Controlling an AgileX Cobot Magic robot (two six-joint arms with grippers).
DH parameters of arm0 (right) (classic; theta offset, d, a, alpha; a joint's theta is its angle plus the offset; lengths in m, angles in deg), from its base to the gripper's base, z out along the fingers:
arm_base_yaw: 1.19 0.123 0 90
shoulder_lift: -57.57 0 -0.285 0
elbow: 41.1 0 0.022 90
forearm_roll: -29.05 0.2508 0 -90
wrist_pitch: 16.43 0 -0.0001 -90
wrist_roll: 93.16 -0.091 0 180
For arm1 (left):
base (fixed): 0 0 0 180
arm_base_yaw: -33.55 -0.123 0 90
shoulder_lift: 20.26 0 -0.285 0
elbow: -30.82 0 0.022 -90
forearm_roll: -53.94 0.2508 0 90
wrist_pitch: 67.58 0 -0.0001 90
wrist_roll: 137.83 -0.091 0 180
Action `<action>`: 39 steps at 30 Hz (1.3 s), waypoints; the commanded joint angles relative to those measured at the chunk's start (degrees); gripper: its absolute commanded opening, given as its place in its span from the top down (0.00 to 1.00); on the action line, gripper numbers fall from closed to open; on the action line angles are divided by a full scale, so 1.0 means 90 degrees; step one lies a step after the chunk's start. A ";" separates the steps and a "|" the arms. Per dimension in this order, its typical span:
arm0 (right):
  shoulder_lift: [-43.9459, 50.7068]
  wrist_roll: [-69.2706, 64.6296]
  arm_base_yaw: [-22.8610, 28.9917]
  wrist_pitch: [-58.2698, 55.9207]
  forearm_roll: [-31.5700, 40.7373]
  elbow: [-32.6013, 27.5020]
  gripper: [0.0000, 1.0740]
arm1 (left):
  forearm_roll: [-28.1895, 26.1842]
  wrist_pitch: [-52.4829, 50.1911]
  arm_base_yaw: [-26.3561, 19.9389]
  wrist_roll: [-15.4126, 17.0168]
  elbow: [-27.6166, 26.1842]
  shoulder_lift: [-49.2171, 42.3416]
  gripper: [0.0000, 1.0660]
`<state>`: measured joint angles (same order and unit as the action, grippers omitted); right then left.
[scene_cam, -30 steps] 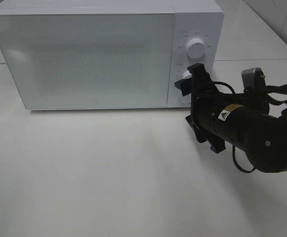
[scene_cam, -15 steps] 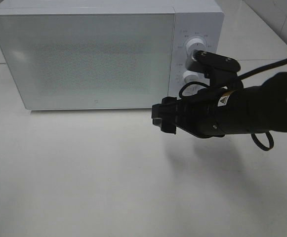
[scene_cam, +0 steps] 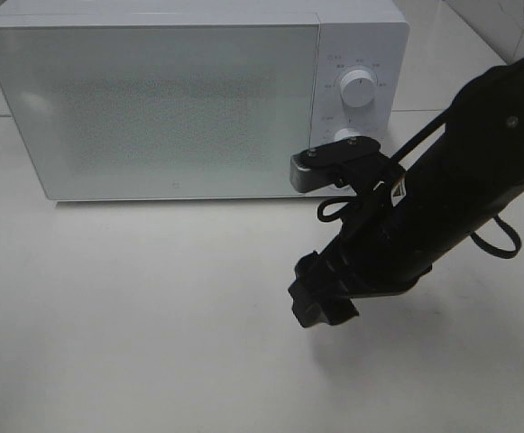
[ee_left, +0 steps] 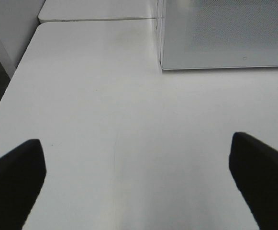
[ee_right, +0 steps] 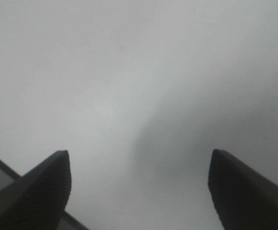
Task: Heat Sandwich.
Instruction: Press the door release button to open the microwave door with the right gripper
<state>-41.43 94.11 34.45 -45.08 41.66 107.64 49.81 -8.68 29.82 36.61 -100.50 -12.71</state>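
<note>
While no sandwich shows in any view, the microwave (scene_cam: 153, 99) sits shut at upper left; R gripper (scene_cam: 320, 302) hangs lower centre, jaws apart & empty, aimed at table (scene_cam: 135, 316), prob nearer the door than L gripper (ee_left: 135, 139), also wide open

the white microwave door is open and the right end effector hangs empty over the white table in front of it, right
No: the frosted door of the white box-shaped microwave is shut, as the exterior high view shows. The right end effector does hang empty, open, over the white table in front of it.
</note>
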 commanded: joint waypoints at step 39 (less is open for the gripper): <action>0.6385 -0.0949 -0.0038 -0.2362 -0.1598 -0.0783 0.29 | -0.0051 0.0006 -0.0019 0.0019 0.0019 -0.0172 0.05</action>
<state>15.07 86.84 34.45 -66.22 28.02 101.05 49.81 -8.68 29.82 36.61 -100.50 -12.71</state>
